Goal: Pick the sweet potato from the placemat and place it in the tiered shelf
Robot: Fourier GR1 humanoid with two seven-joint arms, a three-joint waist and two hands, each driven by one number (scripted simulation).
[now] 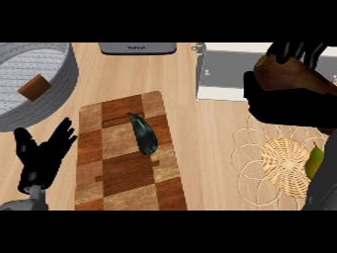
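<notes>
With the right hand [287,106] curled around the sweet potato [291,74] at two o'clock, over the white tiered shelf [222,74] — keep it level, lower onto a tier, then release — left hand [43,153] rests open at eight o'clock.

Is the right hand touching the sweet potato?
Touching. The head view shows the right hand with its fingers curled round the brown sweet potato, held up near the white tiered shelf.
</notes>
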